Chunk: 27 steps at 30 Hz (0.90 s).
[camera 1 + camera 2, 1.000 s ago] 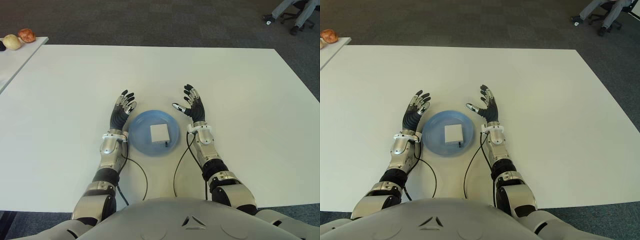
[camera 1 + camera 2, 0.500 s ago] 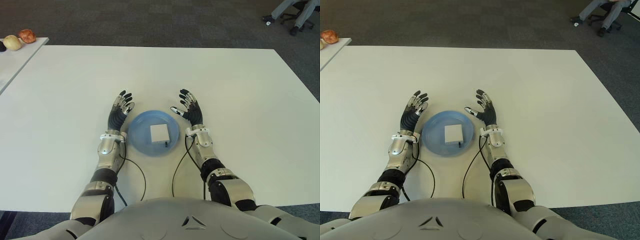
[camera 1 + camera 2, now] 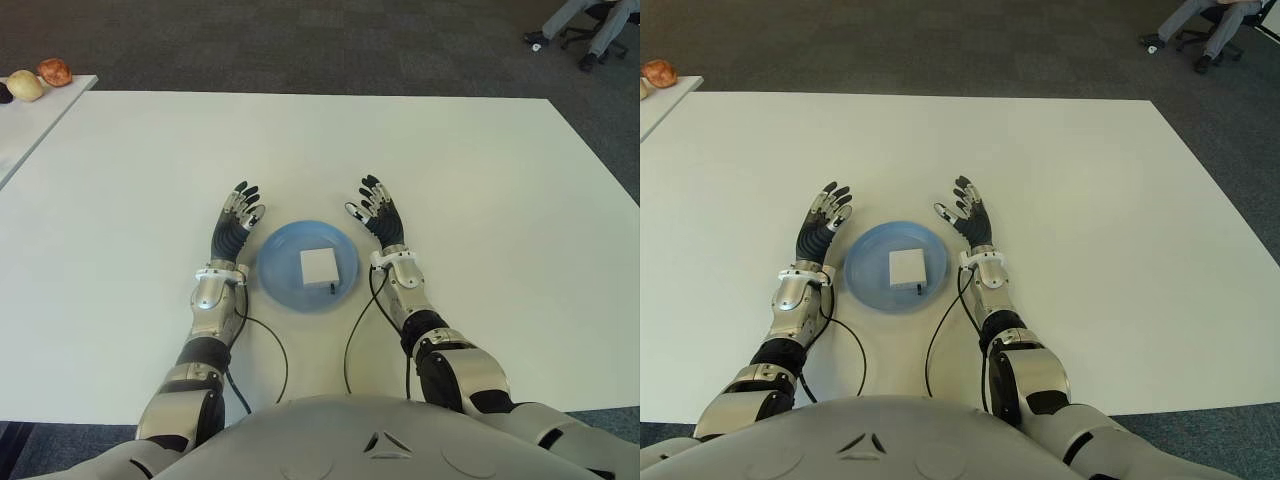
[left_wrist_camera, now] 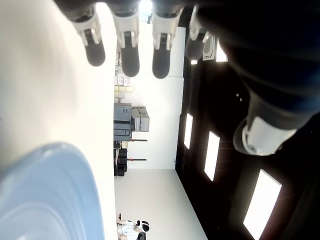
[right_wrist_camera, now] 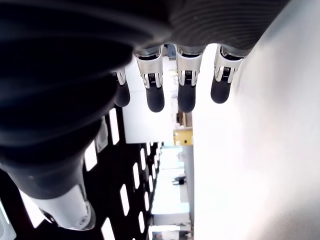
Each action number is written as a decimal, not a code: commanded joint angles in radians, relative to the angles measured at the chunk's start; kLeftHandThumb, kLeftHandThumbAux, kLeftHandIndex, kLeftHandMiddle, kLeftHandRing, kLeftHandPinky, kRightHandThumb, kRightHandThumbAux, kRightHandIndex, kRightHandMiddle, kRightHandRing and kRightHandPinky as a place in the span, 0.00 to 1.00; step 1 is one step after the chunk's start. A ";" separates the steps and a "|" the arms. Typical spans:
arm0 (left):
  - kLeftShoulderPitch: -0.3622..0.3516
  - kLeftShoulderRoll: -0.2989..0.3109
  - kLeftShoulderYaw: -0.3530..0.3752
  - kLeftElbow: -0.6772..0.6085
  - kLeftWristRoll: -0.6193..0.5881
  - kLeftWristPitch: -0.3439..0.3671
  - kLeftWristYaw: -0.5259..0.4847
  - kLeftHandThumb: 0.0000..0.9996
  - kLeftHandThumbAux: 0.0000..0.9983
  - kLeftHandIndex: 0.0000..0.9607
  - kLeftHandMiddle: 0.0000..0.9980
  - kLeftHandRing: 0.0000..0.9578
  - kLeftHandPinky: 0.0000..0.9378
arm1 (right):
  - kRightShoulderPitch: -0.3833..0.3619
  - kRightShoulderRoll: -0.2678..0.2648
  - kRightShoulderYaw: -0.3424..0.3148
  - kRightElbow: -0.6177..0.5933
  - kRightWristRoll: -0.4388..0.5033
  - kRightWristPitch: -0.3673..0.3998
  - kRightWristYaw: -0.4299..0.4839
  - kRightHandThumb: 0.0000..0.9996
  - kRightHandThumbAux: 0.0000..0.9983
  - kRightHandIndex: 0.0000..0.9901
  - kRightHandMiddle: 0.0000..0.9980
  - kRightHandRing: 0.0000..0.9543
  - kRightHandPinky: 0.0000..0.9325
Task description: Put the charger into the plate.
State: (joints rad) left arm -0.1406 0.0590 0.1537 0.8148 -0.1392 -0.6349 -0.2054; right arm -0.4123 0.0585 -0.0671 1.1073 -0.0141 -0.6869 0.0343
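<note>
Room: white table on dark carpet.
A wide white table (image 3: 480, 170) stands on dark grey carpet (image 3: 300, 45). A second white table (image 3: 30, 115) adjoins at far left. At the far right corner, what appears to be an office chair (image 3: 600, 20).

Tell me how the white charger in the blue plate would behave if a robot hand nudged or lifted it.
The charger looks like a squat, rigid block lying flat, so it would probably slide rather than roll or tip. The blue plate under it looks smooth and shallow, so a push may shift the plate too. Its small size suggests it is light, though that is a guess.
</note>
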 commanded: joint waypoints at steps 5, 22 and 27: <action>0.069 0.003 0.010 0.074 -0.004 0.069 -0.002 0.00 0.57 0.05 0.15 0.14 0.13 | 0.058 -0.001 -0.004 0.058 0.000 0.088 -0.007 0.06 0.67 0.07 0.11 0.09 0.10; 0.063 0.008 0.010 0.079 0.000 0.072 0.003 0.00 0.55 0.06 0.15 0.13 0.12 | 0.060 0.000 0.016 0.047 -0.023 0.113 -0.040 0.08 0.65 0.07 0.11 0.08 0.09; 0.062 0.012 0.009 0.074 0.004 0.083 0.010 0.00 0.54 0.05 0.15 0.13 0.13 | 0.060 0.003 0.014 0.046 -0.020 0.117 -0.039 0.08 0.65 0.07 0.11 0.08 0.09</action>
State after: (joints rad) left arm -0.1434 0.0679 0.1552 0.8208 -0.1384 -0.6302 -0.2053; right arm -0.4191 0.0577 -0.0517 1.1030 -0.0341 -0.6454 -0.0044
